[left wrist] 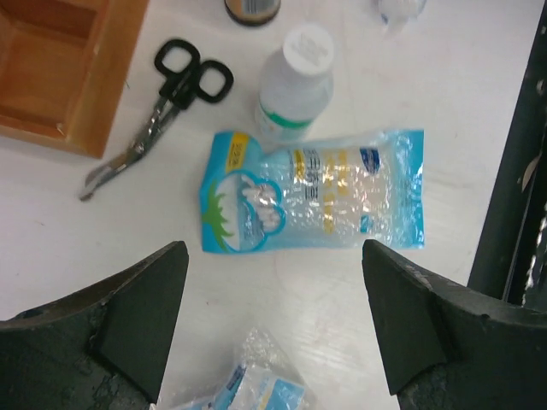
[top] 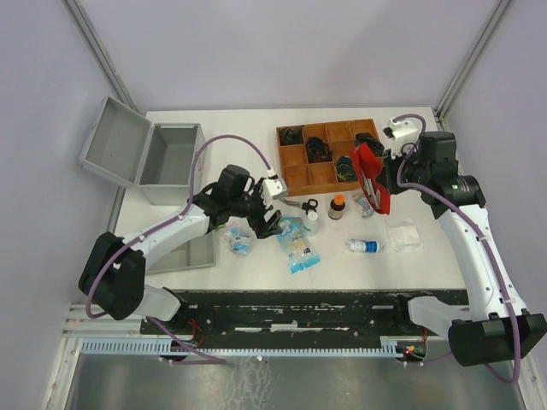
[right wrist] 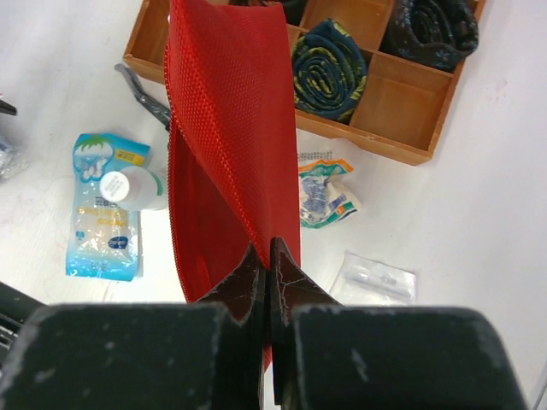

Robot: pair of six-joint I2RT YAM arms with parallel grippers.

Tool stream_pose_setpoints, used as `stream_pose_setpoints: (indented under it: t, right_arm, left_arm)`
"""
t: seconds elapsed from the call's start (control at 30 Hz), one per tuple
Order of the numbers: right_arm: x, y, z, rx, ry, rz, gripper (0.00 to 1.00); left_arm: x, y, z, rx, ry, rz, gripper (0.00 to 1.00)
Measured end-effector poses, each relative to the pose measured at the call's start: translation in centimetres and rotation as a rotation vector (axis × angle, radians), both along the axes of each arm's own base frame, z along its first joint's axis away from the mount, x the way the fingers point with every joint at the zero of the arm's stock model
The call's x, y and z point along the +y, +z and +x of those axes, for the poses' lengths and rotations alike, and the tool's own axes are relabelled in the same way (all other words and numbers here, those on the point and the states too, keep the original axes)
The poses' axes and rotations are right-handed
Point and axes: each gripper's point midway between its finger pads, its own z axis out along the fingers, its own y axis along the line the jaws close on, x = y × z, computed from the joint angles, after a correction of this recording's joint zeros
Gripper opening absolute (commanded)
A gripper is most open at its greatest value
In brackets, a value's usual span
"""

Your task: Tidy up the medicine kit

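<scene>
Silver-grey medicine kit (top: 118, 143) sits lid-open on the desk (top: 427, 256), well left of the wooden compartment tray (top: 297, 178). Left gripper (left wrist: 272, 252) has its jaws wide, empty, over a blue-and-clear plastic packet (left wrist: 316, 192) in front of the tray, next to scissors (left wrist: 162, 111) and a white bottle (left wrist: 295, 85). Right gripper (right wrist: 269, 256) is pinched tight on the red pouch (right wrist: 231, 128), which hangs at the tray's right front corner.

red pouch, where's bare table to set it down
Bare for the red pouch: between medicine kit and wooden tray, and the near-edge strip by the lying bottle and clear packet. Crowded in front of the tray: scissors, brown bottle, cotton bag.
</scene>
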Motion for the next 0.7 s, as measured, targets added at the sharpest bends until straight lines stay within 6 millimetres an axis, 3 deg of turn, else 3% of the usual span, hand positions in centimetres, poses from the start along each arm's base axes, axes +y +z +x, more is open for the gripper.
stream_pose_setpoints:
  t: [0.07, 0.37, 0.53, 0.7]
  right_arm:
    - [0.4, 0.1, -0.1, 0.001, 0.023, 0.012, 0.01]
    - [1.3, -0.9, -0.4, 0.011, 0.070, 0.041, 0.01]
    - [1.5, -1.5, -0.8, 0.020, 0.087, 0.046, 0.01]
    - [1.5, -1.5, -1.1, 0.008, 0.094, 0.046, 0.01]
  left_arm:
    - [0.9, -1.4, -0.6, -0.014, -0.034, 0.066, 0.88]
    - [5.9, -4.0, -0.5, -0.128, -0.052, 0.357, 0.90]
    - [8.9, -6.4, -1.1, -0.037, -0.011, 0.526, 0.90]
    - [10.5, -7.1, -0.6, 0.077, 0.008, 0.597, 0.90]
